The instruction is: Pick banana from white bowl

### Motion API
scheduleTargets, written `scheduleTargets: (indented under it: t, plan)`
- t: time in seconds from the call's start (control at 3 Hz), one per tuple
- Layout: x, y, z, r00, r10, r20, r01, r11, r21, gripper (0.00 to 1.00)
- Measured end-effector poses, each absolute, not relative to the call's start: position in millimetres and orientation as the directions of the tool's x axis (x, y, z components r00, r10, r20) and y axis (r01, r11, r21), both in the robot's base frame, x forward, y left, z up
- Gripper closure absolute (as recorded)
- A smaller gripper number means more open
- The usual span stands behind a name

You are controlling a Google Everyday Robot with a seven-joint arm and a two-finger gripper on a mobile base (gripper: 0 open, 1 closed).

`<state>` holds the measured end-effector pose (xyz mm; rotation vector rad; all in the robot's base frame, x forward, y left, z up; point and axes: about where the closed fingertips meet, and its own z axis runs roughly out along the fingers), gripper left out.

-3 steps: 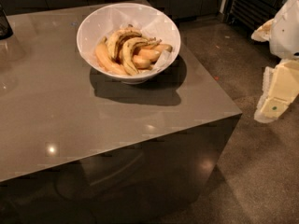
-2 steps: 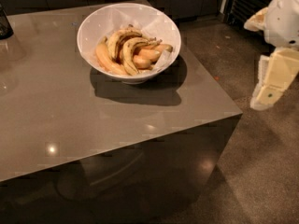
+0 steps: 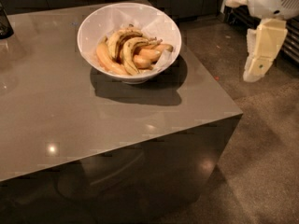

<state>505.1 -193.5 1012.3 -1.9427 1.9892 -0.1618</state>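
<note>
On glossy table [image 3: 56,106], round white bowl [image 3: 159,24] — curved speckled bananas [image 3: 125,56] inside, blocky gripper [image 3: 254,73] far right, grip unclear

Dim scene, light dropping from above: the white bowl [image 3: 159,20] glows bright and casts a heavy dark shadow toward the near side of the glossy grey table [image 3: 56,101]. Small glare spots glint there. The pale gripper [image 3: 254,73] hangs well lit at upper right, beyond the table.
</note>
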Motion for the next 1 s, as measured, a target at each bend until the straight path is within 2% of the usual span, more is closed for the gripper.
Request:
scheduleTargets:
  t: [0.33, 1.0]
  plan:
    - [530.1, -173.4, 1026.2, 0.045, -0.991, -0.126, -0.930, 0.005, -0.368, 0.00]
    - [555.7, -155.1, 1021.5, 0.116, -0.984, -0.135, -0.915, -0.054, -0.399, 0.00]
